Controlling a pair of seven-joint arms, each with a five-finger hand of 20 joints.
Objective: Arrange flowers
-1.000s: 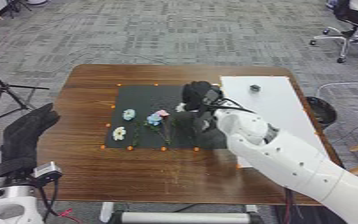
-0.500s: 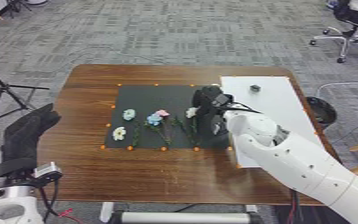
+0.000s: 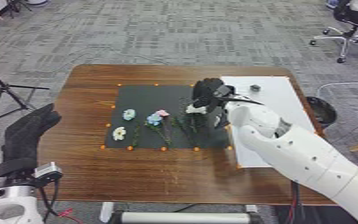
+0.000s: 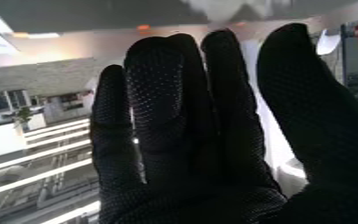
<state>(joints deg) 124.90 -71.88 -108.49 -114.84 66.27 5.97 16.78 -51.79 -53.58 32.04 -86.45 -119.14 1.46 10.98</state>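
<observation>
In the head view, just changed: right hand in a black fabric glove (image 3: pixel 207 91) shifted a little farther out over the dark mat (image 3: pixel 158 94) on the brown wooden counter (image 3: pixel 140 172). Within easy reach of that hand, just on its near-left side, a white-petalled flower (image 3: pixel 196 109), possibly touching the glove. Probably meaning placing or adjusting at the end of the flower row, with arranging well along. Compared with the earlier frames, more white now beside the glove, perhaps a second bloom; too small to tell. Farther left of the hand, unmoved: pink flower (image 3: pixel 162 113), blue flower (image 3: pixel 153 119), pale blue flower (image 3: pixel 128 114) and creamy white flower (image 3: pixel 119 133). Well apart, left hand in matching black glove (image 3: pixel 26 131), fingers relaxed, holding nothing.

In the right wrist view, fingers (image 4: pixel 158 95) nearly straight, thumb (image 4: pixel 304 100) spread well apart, nothing visible in the grasp. Beyond the fingertips, blurred white petals (image 4: pixel 233 6).
</observation>
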